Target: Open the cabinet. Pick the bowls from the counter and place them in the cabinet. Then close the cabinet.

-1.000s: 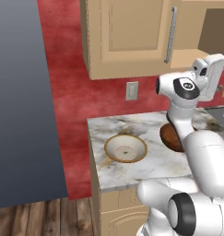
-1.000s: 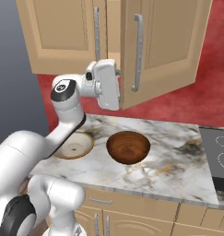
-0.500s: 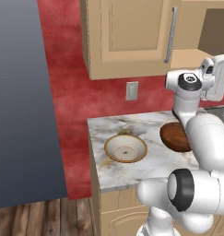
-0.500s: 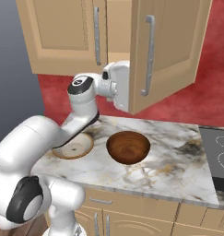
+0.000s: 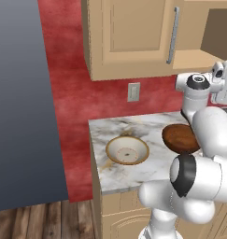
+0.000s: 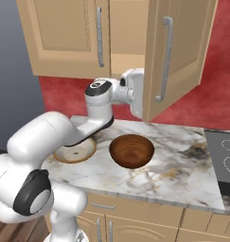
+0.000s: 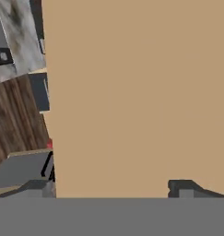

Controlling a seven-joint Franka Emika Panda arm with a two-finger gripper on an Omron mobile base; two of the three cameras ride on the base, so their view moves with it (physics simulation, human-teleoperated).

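— Swung wider since a second ago, has it?
— Yes, the right door (image 6: 175, 54) of the cabinet (image 6: 69, 40) now stands well open; the hand has followed its lower edge.
— And the gripper (image 7: 113, 189)?
— Spread wide, holding nothing, the door's flat face close before it.
— The bowls?
— Both on the counter (image 6: 182, 175): cream bowl (image 6: 75, 151) at nine o'clock of the brown bowl (image 6: 131, 150), just beside it. Bare marble lies at three o'clock, toward the stove (image 6: 223, 163).
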